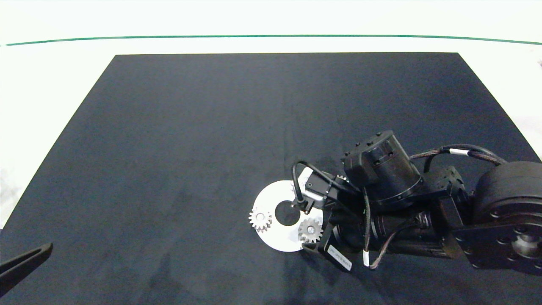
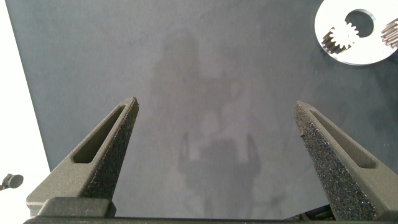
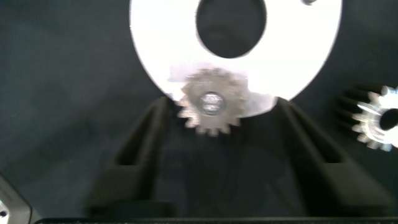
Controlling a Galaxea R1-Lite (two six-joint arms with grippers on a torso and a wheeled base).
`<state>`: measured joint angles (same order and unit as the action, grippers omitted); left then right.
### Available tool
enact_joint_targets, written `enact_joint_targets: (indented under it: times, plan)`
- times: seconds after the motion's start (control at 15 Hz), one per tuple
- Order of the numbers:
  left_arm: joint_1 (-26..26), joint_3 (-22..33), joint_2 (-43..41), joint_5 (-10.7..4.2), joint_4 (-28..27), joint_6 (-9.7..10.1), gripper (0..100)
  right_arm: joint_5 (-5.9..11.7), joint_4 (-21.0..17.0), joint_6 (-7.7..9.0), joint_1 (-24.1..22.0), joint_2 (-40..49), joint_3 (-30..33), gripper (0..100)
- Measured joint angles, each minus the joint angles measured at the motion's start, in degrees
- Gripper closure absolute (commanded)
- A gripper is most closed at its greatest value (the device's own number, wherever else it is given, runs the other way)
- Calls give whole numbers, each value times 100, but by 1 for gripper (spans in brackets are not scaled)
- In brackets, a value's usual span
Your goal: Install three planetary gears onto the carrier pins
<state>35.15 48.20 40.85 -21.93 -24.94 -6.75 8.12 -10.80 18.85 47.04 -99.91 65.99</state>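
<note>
White carrier disc [image 1: 271,203] lies flat on the black mat [image 1: 190,148], centre hole facing up. Two planetary gears are seated flat on it in the head view, bores vertical: one at the rim toward the left arm [image 1: 260,219], one at the near rim [image 1: 310,230] just beside the right arm's wrist. Carrier pins are mostly covered; a pale pin end is seen inside the bore of the near gear [image 3: 211,101] in the right wrist view.

Right gripper [image 3: 217,134] is spread wide, one finger on each side of that gear, pads clear of the teeth, nothing held. Third gear [image 3: 379,118] is visible in the right wrist view, off the disc on the mat just beside its rim; whether it lies quite flat cannot be told. In the head view that spot is partly hidden under the arm.

Left gripper [image 2: 214,134] is parked at the near left corner of the mat, well apart from the disc, fingers wide open and empty; its view catches the disc [image 2: 354,53] far off.

Mat is surrounded by a white tabletop [image 1: 63,67] with a green line [image 1: 271,36] along the far side
</note>
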Motion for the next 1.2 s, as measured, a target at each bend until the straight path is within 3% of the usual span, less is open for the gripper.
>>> enact_joint_targets:
  times: [0.33, 0.53, 1.2]
  plan:
    - [0, -52, -63, -6, -5, -2, 0, 11, -488, 22, -419, 260, 492, 0]
    - [0, -71, -102, -6, -7, -10, 0, 11, -584, 26, -689, 419, 628, 0]
    - [-17, -165, -224, -6, 0, -33, 0, 0, -385, -2, -1307, 251, 490, 0]
